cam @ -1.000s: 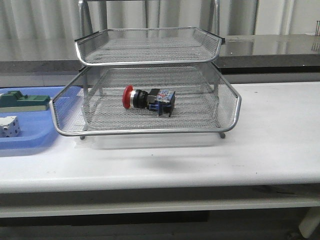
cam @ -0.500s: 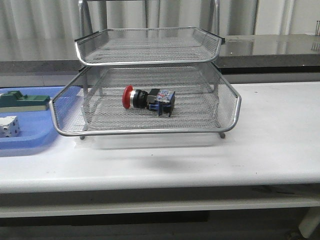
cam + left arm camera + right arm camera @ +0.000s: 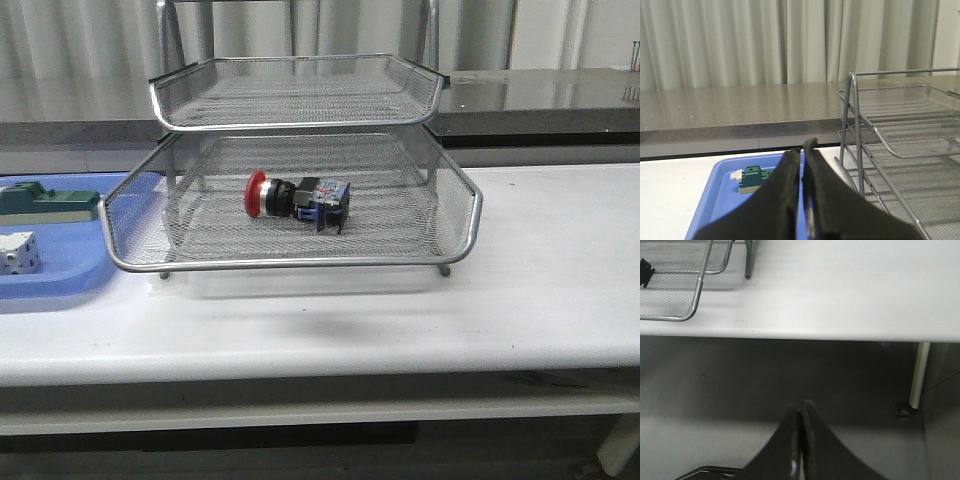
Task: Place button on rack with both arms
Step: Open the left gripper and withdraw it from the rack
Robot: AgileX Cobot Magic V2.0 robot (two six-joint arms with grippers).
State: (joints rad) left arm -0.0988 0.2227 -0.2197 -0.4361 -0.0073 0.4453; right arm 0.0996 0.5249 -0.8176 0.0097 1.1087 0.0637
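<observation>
Pale pleated curtains and a grey stone ledge are running behind the white counter (image 3: 540, 270), which is carrying the silver three-tier wire-mesh rack (image 3: 300, 262) near its middle. Lying on its side in the lower visible tier is the small push-button switch (image 3: 297, 201), its red mushroom head pointing left and its blue rear block pointing right, so its long axis is running left to right across the mesh. It is touching only the tray floor, with neither arm near it. Left of the rack, a flat blue plastic tray (image 3: 75, 275) is holding a green block (image 3: 48, 202) and a white cube (image 3: 18, 252).

The left pincer (image 3: 804, 150) is sitting clenched and empty, hovering above the blue tray with the rack off to its right. The right pincer (image 3: 800, 410) is likewise clenched on nothing, hanging off the near edge of the counter, with the rack's corner ahead and to its left. Judging by this, the placement looks finished, and the left arm is the nearer one should any adjustment be needed
</observation>
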